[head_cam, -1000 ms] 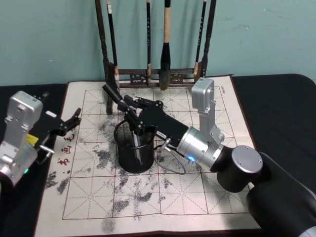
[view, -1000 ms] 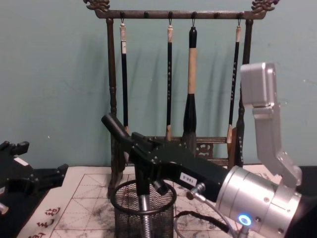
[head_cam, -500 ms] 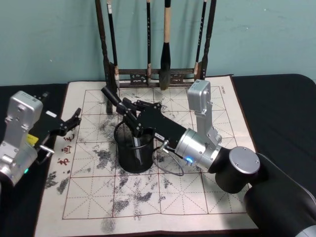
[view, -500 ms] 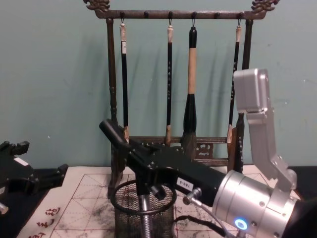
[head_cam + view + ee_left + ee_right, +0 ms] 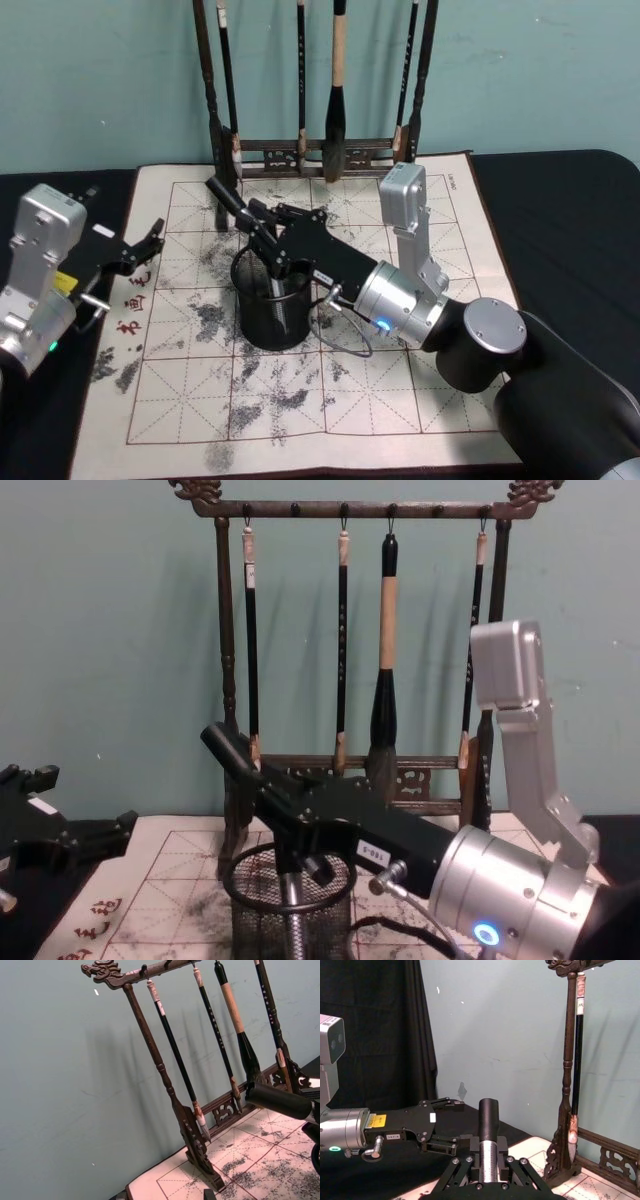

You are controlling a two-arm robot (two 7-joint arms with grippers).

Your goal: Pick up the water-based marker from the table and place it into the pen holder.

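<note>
Head view: the water-based marker is pinched in the right gripper, tilted, its lower end inside the pen holder on the table. Red characters are printed at the mat's left edge. The left gripper is held spread, well apart. A yellow label is seen on it, unreadable.

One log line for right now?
right end effector: shut on marker | marker: tilted, tip in holder | left end effector: open, idle
</note>
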